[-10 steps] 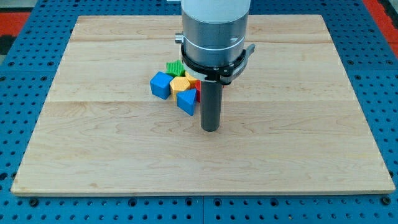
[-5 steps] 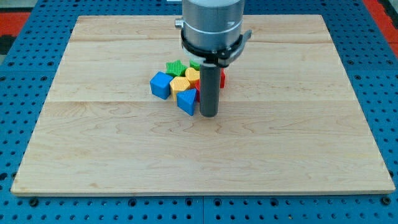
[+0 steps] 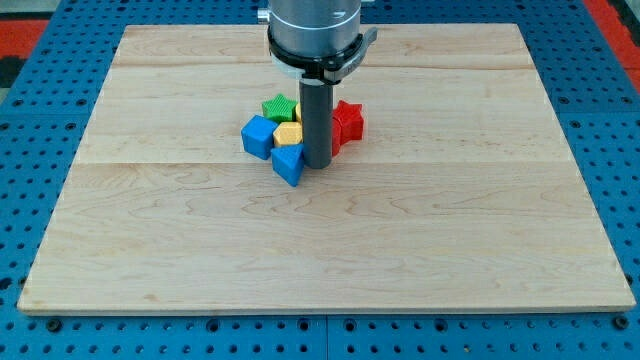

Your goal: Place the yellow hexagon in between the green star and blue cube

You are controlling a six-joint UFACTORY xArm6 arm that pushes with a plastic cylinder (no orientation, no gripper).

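Camera view, the only one I have: my tip (image 3: pixel 318 165) sits on the wooden board (image 3: pixel 480 240) at the right edge of a tight cluster of blocks, touching or just beside the yellow hexagon (image 3: pixel 288 134) and the blue triangular block (image 3: pixel 288 163) that lies nearer to me. There is no pincer on this arm, only the rod, so nothing is spread or pinched.

The yellow hexagon is in the middle of the cluster. The blue cube (image 3: pixel 258 136) touches it on the left, and the green star (image 3: pixel 279 107) sits just beyond it on the far side. A red star (image 3: pixel 346 120) lies to the right of the rod, which hides part of the cluster behind it.

I judge this as the final nudging step: the hexagon is already wedged near both targets, though more at their corner than squarely between them. The next move calls for a short, gentle push toward the far left, without knocking the cube or star apart.
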